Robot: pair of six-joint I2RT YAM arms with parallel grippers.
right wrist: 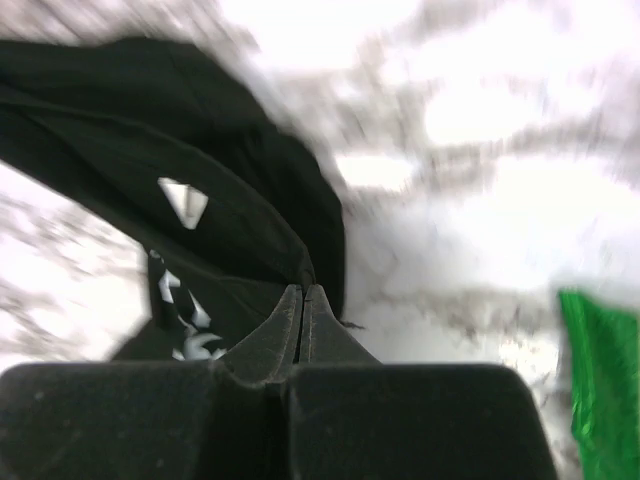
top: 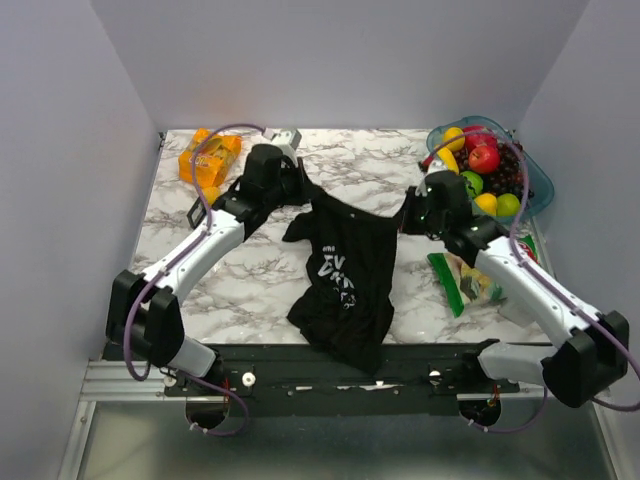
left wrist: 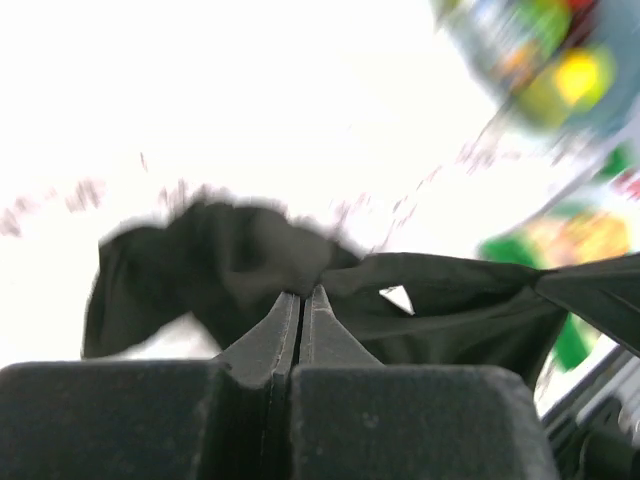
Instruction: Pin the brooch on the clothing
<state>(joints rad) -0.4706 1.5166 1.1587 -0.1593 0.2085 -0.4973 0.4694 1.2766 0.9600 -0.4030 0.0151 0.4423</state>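
Shirt (top: 345,270) cloth is pinched by both grippers: the left gripper (left wrist: 302,292) is clamped on its far left corner, the right gripper (right wrist: 302,290) on its far right corner. Stretched between them, it trails down the marble table (top: 250,270) to the near edge.

The left arm (top: 205,245) and right arm (top: 520,272) are reaching forward, angling inward. The left fingers (left wrist: 268,338) are pressing together. The right fingers (right wrist: 268,335) are pressing shut too.

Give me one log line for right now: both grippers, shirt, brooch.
left gripper: shut on shirt edge | right gripper: shut on shirt edge | shirt: stretched between them, rest draped on table | brooch: not in view
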